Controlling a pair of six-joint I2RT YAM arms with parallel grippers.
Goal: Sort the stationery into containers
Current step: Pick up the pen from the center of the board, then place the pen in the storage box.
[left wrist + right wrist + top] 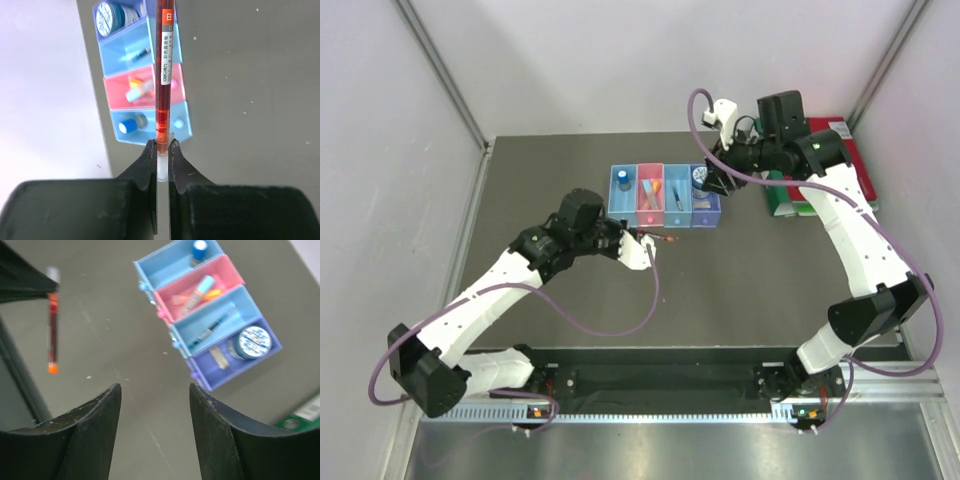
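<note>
The row of four joined bins (663, 222) stands mid-table: light blue, pink, light blue, purple. My left gripper (642, 248) is shut on a thin red pen (164, 75), holding it just in front of the bins and pointing right, along their front edge; the pen also shows in the right wrist view (52, 330). My right gripper (712, 181) is open and empty, hovering by the purple bin (250, 367). A blue-capped bottle (199, 249) lies in the end light blue bin, bars (197, 290) in the pink one, a dark pen (207, 330) in the other light blue one, and a round blue jar (254, 340) and pale tag (217, 357) in the purple one.
A red binder (848, 152) and a green binder (782, 203) lie at the back right, under the right arm. Grey walls close in the dark table on three sides.
</note>
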